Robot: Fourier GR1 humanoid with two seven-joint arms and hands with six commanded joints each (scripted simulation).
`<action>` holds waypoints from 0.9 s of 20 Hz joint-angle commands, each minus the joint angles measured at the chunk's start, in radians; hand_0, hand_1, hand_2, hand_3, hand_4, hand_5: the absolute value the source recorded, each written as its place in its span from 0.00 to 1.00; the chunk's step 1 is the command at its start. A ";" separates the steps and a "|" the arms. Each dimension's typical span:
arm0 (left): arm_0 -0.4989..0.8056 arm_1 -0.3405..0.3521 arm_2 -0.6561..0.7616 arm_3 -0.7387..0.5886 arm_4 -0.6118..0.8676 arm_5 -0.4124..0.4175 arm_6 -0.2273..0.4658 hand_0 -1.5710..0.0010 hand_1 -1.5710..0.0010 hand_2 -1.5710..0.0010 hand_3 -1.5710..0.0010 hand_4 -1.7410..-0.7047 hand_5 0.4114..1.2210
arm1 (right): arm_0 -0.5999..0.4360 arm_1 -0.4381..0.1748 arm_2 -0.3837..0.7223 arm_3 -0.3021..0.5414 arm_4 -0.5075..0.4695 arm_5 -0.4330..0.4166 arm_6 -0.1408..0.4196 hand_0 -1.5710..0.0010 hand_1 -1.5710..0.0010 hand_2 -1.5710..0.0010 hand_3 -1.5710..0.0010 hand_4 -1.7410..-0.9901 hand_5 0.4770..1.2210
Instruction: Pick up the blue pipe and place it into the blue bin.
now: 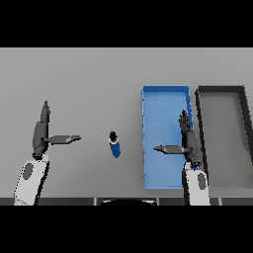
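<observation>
- Blue bin (166, 99) is set on the right half of the grey table (79, 79), long side running from the near edge toward the far edge; nothing is seen lying inside it on the visible floor.
- Dark-rimmed grey bin (222, 90) is placed just beside the blue bin, on its right, close to the table's right edge; no contents are seen in it.
- Blue pipe (114, 145) is found on the bare table near the middle, left of the blue bin and apart from it; a short blue body with a black end pointing to the far edge is shown, and it is touched by neither hand.
- Left hand (40, 133) is held over the table's left part, fingers straight, thumb spread toward the pipe, nothing gripped.
- Right hand (188, 141) is held over the blue bin's right wall, fingers straight, thumb spread out to the left, nothing gripped.
</observation>
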 commanded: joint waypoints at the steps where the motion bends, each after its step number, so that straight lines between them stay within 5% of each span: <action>1: 0.001 -0.001 0.000 -0.001 -0.001 0.001 -0.005 1.00 1.00 1.00 1.00 0.64 0.22 | 0.001 -0.001 0.000 -0.001 -0.001 0.000 -0.001 1.00 1.00 1.00 1.00 0.69 0.19; 6: 0.005 -0.008 -0.009 -0.013 -0.005 0.007 -0.007 1.00 1.00 1.00 1.00 0.64 0.22 | 0.006 -0.005 0.000 -0.007 -0.007 0.008 -0.003 1.00 1.00 1.00 1.00 0.69 0.19; 7: 0.017 0.072 -0.045 -0.033 -0.001 -0.128 -0.053 1.00 1.00 1.00 1.00 0.64 0.22 | 0.026 -0.052 0.033 -0.037 0.038 0.038 -0.047 1.00 1.00 1.00 1.00 0.69 0.19; 9: 0.012 0.162 -0.060 -0.024 0.018 -0.272 -0.084 1.00 1.00 1.00 1.00 0.64 0.22 | 0.074 -0.094 0.078 -0.092 0.096 0.061 -0.079 1.00 1.00 1.00 1.00 0.69 0.19; 16: 0.036 0.217 -0.082 -0.062 0.052 -0.386 -0.109 1.00 1.00 1.00 1.00 0.63 0.24 | 0.098 -0.125 0.102 -0.136 0.164 0.044 -0.029 1.00 1.00 1.00 1.00 0.74 0.16; 18: 0.043 0.225 -0.110 -0.092 0.063 -0.439 -0.116 1.00 1.00 1.00 1.00 0.62 0.21 | 0.096 -0.128 0.104 -0.128 0.160 0.054 -0.053 1.00 1.00 1.00 1.00 0.74 0.17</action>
